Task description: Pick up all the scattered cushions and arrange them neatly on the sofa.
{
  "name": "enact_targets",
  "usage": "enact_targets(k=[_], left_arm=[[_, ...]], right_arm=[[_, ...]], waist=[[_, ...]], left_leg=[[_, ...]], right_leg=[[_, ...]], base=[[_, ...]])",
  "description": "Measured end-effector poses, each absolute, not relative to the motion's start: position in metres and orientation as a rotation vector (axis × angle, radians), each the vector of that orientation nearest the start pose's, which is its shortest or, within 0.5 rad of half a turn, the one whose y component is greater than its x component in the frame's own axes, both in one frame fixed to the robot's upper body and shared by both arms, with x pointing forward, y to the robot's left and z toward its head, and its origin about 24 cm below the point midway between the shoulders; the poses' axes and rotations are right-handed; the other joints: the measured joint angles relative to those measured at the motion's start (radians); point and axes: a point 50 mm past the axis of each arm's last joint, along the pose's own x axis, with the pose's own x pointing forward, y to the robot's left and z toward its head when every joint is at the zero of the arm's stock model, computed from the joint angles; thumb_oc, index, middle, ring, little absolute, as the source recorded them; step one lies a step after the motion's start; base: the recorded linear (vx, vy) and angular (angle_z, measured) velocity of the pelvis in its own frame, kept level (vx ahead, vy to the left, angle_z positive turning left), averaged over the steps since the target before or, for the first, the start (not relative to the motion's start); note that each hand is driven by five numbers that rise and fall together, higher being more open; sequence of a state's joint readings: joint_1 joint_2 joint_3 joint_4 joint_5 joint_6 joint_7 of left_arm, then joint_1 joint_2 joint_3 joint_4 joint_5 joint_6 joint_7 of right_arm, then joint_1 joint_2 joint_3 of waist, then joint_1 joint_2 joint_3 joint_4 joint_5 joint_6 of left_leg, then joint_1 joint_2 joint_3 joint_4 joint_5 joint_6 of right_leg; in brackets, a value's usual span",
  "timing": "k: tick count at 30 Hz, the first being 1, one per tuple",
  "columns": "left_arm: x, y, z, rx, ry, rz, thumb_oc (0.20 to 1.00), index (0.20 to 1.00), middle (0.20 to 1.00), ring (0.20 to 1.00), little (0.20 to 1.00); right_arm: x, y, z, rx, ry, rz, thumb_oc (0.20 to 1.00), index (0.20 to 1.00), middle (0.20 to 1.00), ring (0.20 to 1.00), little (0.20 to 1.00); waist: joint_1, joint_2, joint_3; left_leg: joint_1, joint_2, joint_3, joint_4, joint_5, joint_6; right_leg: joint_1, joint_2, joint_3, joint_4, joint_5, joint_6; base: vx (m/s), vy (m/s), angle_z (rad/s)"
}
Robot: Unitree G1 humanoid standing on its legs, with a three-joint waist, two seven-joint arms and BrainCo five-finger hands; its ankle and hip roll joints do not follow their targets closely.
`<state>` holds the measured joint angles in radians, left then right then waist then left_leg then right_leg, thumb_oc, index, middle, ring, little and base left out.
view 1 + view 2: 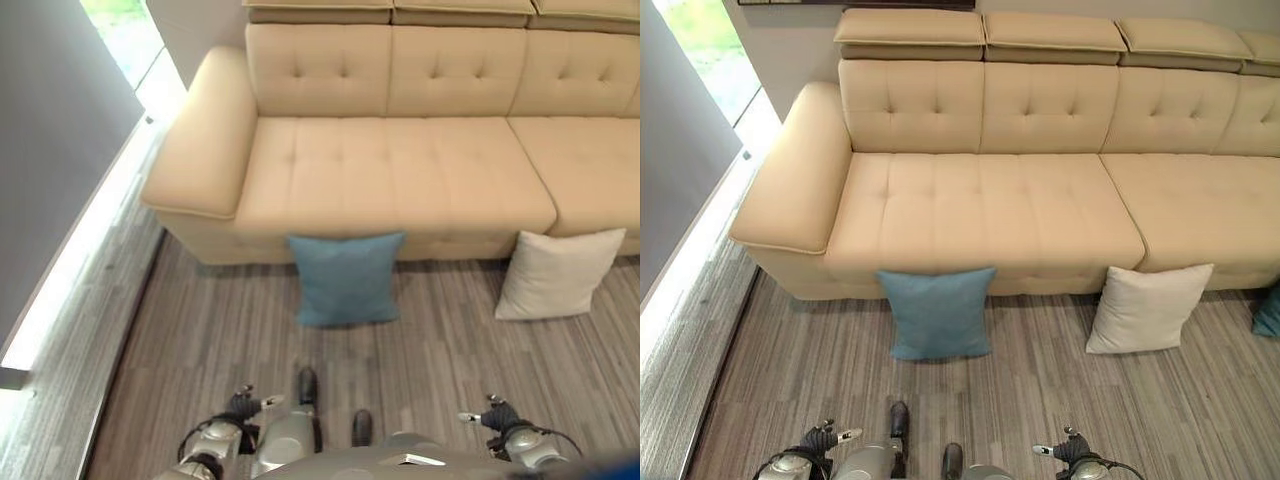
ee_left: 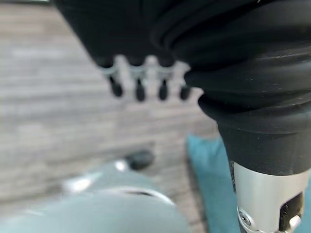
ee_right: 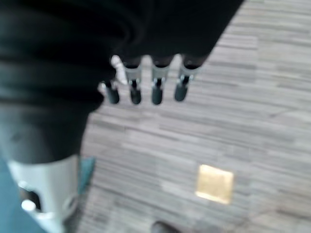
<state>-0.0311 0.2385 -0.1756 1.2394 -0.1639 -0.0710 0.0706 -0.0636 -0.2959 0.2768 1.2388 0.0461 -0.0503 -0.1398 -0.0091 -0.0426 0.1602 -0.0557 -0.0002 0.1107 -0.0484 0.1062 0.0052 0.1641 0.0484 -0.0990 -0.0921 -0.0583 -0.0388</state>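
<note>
Grey wood-grain flooring [image 1: 1060,400] runs from the robot to the foot of a long beige tufted sofa [image 1: 980,205], with a bright window strip [image 1: 120,40] off beyond the left hand. Two cushions prop upright against the sofa's front, lower edges on the floor: a blue cushion [image 1: 939,312] well ahead of the left hand [image 2: 146,87] and a little toward the right, and a cream cushion [image 1: 1145,308] well ahead of the right hand [image 3: 146,90], slightly to its outer side. A sliver of a teal cushion [image 1: 1269,312] shows further out past the cream one, and the left wrist view catches an edge of the blue cushion ahead of that hand. Both hands hang low at the robot's sides with fingers straight and relaxed, side by side, holding nothing; this looks like a rest posture suited to approaching rather than reaching, since every cushion is well apart from either hand. The seat is bare, so none of the arranging appears done. A small yellow square [image 3: 214,183] lies on the floor under the right hand. The blue cushion seems the likeliest first pick, being nearest the middle.
</note>
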Motion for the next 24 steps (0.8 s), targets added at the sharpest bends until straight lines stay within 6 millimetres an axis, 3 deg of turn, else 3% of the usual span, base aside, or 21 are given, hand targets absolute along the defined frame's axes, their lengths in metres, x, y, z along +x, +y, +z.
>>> enact_targets(k=[2,3,5,6,7,9,11,12,15,17,19,20,21,22,24], left_arm=[[0.104,0.234,-0.157,0.222,1.138,0.151,1.0,1.0,1.0,1.0,1.0],[0.104,0.235,-0.157,0.226,1.137,0.149,1.0,1.0,1.0,1.0,1.0],[0.114,0.237,-0.154,0.24,1.112,0.144,1.0,1.0,1.0,1.0,1.0],[0.118,0.241,-0.152,0.25,1.102,0.149,1.0,1.0,1.0,1.0,1.0],[0.121,0.242,-0.151,0.252,1.092,0.15,1.0,1.0,1.0,1.0,1.0],[0.124,0.242,-0.15,0.253,1.087,0.15,1.0,1.0,1.0,1.0,1.0],[0.119,0.243,-0.151,0.253,1.098,0.153,1.0,1.0,1.0,1.0,1.0],[0.113,0.245,-0.152,0.256,1.115,0.158,1.0,1.0,1.0,1.0,1.0],[0.106,0.248,-0.153,0.259,1.132,0.164,1.0,1.0,1.0,1.0,1.0],[0.098,0.248,-0.155,0.251,1.149,0.173,1.0,1.0,1.0,1.0,1.0],[0.092,0.244,-0.157,0.242,1.164,0.168,1.0,1.0,1.0,1.0,1.0],[0.092,0.244,-0.158,0.24,1.164,0.167,1.0,1.0,1.0,1.0,1.0],[0.096,0.242,-0.157,0.24,1.155,0.161,1.0,1.0,1.0,1.0,1.0],[0.108,0.234,-0.156,0.232,1.126,0.14,1.0,1.0,1.0,1.0,1.0],[0.122,0.231,-0.153,0.23,1.088,0.129,1.0,1.0,1.0,1.0,1.0]], right_arm=[[0.115,-0.245,-0.151,-0.466,1.121,-0.072,1.0,1.0,1.0,1.0,1.0],[0.112,-0.244,-0.152,-0.462,1.125,-0.068,1.0,1.0,1.0,1.0,1.0],[0.114,-0.241,-0.152,-0.459,1.115,-0.061,1.0,1.0,1.0,1.0,1.0],[0.12,-0.239,-0.151,-0.461,1.091,-0.05,1.0,1.0,1.0,1.0,1.0],[0.124,-0.238,-0.149,-0.461,1.077,-0.049,1.0,1.0,1.0,1.0,1.0],[0.127,-0.236,-0.149,-0.465,1.067,-0.037,1.0,1.0,1.0,1.0,1.0],[0.128,-0.235,-0.148,-0.468,1.059,-0.03,1.0,1.0,1.0,1.0,1.0],[0.129,-0.234,-0.148,-0.468,1.058,-0.027,1.0,1.0,1.0,1.0,1.0],[0.127,-0.235,-0.148,-0.469,1.061,-0.026,1.0,1.0,1.0,1.0,1.0],[0.118,-0.236,-0.151,-0.468,1.086,-0.029,1.0,1.0,1.0,1.0,1.0],[0.116,-0.238,-0.151,-0.469,1.091,-0.033,1.0,1.0,1.0,1.0,1.0],[0.117,-0.238,-0.151,-0.471,1.088,-0.034,1.0,1.0,1.0,1.0,1.0],[0.118,-0.239,-0.15,-0.47,1.085,-0.035,1.0,1.0,1.0,1.0,1.0],[0.121,-0.241,-0.148,-0.476,1.072,-0.04,1.0,1.0,1.0,1.0,1.0],[0.122,-0.242,-0.148,-0.48,1.074,-0.038,1.0,1.0,1.0,1.0,1.0]], waist=[[0.002,0.006,-0.003],[0.001,0.016,-0.006],[0.003,0.015,-0.017],[0.006,0.009,-0.018],[0.006,0.015,-0.013],[0.005,0.026,-0.007],[0.004,0.03,-0.003],[0.001,0.027,-0.003],[-0.003,0.001,0.005],[-0.003,-0.015,-0.006],[0.0,0.009,-0.023],[0.005,0.006,-0.023],[0.0,-0.001,-0.025],[0.009,-0.023,-0.026],[0.016,-0.04,-0.005]], left_leg=[[0.054,-0.013,0.002,-0.046,0.007,0.035],[0.072,-0.006,0.009,-0.045,-0.002,0.05],[0.078,-0.012,0.009,-0.036,-0.029,0.07],[0.088,-0.026,0.017,-0.034,-0.043,0.086],[0.1,-0.027,0.022,-0.035,-0.047,0.093],[0.134,-0.045,0.028,-0.03,-0.079,0.109],[0.158,-0.051,0.031,-0.041,-0.09,0.1],[0.161,-0.053,0.034,-0.042,-0.098,0.095],[0.18,-0.056,0.025,-0.035,-0.126,0.065],[0.208,-0.039,-0.003,-0.022,-0.152,0.032],[0.213,0.028,-0.026,0.016,-0.181,-0.012],[0.211,0.037,-0.034,0.039,-0.183,-0.016],[0.169,0.042,-0.054,0.114,-0.193,-0.036],[0.042,0.039,-0.071,0.346,-0.202,-0.073],[-0.109,0.052,-0.072,0.598,-0.175,-0.13]], right_leg=[[0.001,-0.014,0.001,0.057,-0.019,0.031],[-0.028,-0.019,0.0,0.147,-0.055,0.066],[-0.093,-0.042,0.0,0.272,-0.089,0.095],[-0.179,-0.07,-0.001,0.467,-0.124,0.119],[-0.231,-0.089,-0.018,0.585,-0.153,0.139],[-0.3,-0.159,-0.024,0.675,-0.167,0.149],[-0.322,-0.195,-0.03,0.601,-0.164,0.147],[-0.338,-0.199,-0.029,0.48,-0.142,0.16],[-0.367,-0.18,-0.018,0.299,-0.011,0.16],[-0.305,-0.153,-0.025,0.199,0.106,0.107],[-0.215,-0.084,-0.058,0.093,0.123,0.058],[-0.185,-0.072,-0.061,0.05,0.136,0.04],[-0.152,-0.069,-0.083,0.004,0.145,0.029],[-0.148,-0.077,-0.095,-0.001,0.138,0.006],[-0.137,-0.075,-0.109,-0.002,0.114,-0.039]], base=[[0.11,0.124,-0.1],[0.06,0.087,-0.08],[0.08,0.114,-0.06],[0.09,0.098,-0.08],[0.05,0.04,-0.08],[0.2,-0.005,-0.09],[0.2,-0.045,-0.14],[0.16,-0.089,-0.02],[0.19,-0.188,0.12],[0.16,-0.21,0.26],[0.12,-0.264,0.27],[0.06,-0.237,0.34],[0.02,-0.207,0.41],[0.03,-0.17,0.47],[0.09,-0.061,0.22]])
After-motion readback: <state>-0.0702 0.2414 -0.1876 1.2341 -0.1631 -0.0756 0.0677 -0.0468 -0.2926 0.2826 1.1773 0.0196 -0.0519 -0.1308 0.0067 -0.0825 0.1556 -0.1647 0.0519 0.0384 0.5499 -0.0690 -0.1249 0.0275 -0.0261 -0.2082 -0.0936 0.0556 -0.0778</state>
